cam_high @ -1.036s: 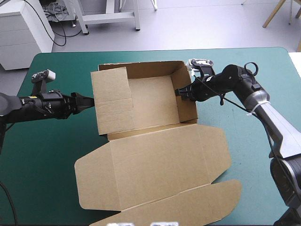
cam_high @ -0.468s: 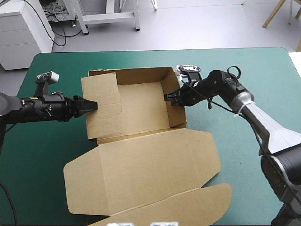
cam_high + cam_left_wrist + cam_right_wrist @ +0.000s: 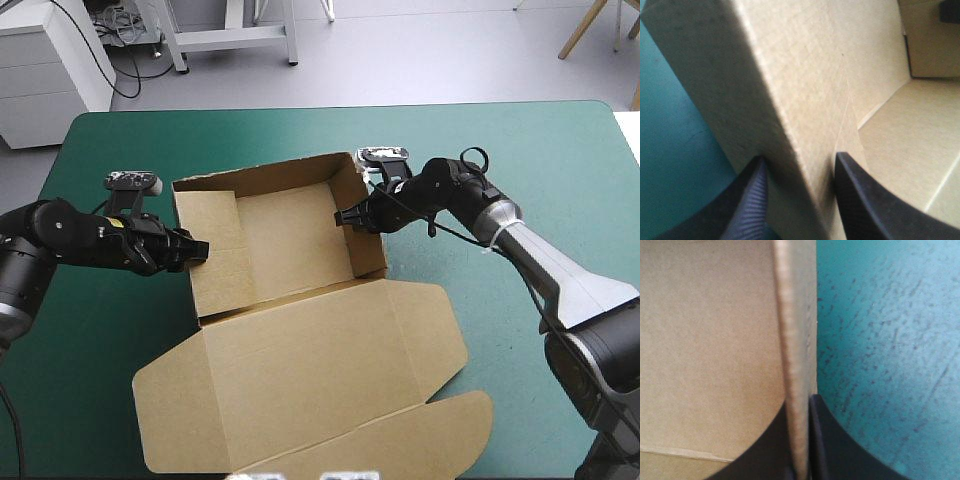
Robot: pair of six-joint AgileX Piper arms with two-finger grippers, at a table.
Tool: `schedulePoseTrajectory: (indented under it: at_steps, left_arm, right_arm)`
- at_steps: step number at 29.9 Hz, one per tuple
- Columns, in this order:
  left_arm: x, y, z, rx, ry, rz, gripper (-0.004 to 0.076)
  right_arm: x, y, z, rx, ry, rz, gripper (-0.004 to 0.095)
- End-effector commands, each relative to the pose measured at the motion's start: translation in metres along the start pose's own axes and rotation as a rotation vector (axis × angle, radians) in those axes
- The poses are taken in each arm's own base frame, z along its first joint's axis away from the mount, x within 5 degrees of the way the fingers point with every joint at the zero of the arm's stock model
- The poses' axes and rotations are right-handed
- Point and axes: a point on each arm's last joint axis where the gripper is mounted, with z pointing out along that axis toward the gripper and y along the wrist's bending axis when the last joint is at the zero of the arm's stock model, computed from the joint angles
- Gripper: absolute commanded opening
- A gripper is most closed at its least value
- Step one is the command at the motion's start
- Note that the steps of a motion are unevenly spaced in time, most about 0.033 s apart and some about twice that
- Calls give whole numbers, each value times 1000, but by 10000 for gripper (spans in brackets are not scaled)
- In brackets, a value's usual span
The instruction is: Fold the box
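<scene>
Pinching opposite side walls of box (image 3: 300, 370), mid-tabletop, with left gripper (image 3: 197, 250) and right gripper (image 3: 343, 217). Probably light, stiff board; best held at wall rims.

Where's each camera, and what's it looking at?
High view: above and behind, looking down at the box and table; both arms show.
Left wrist view: over the left gripper, facing the box's left wall; fingers straddle it.
Right wrist view: over the right gripper, facing the right wall; fingers pinch it.
All share the box.
</scene>
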Motion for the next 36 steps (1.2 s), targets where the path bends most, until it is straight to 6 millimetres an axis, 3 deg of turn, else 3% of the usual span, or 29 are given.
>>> schedulePoseTrajectory:
  at_steps: [1,9,18,21,26,32,36]
  left_arm:
    - [-5,-8,-9,-73,-82,-6,292]
    - [-10,-4,-5,-117,-124,-84,293]
    - [-14,9,31,-146,3,-211,290]
    - [-16,6,35,-167,-9,-166,225]
    - [-19,-7,40,-193,-66,-89,-12]
    - [-27,-28,51,-197,-105,-14,-10]
    - [-40,-43,63,-174,-85,8,-10]
  right_arm:
    - [-11,20,-27,-71,-84,28,-18]
    - [-11,20,-27,-74,-80,58,-18]
    - [-11,20,-27,-79,-80,78,-18]
    - [-11,20,-27,-76,-80,75,-18]
    - [-10,19,-27,-67,-74,59,-17]
    - [-6,15,-36,12,-41,-1,-17]
    - [-5,13,-59,114,-61,-18,-18]
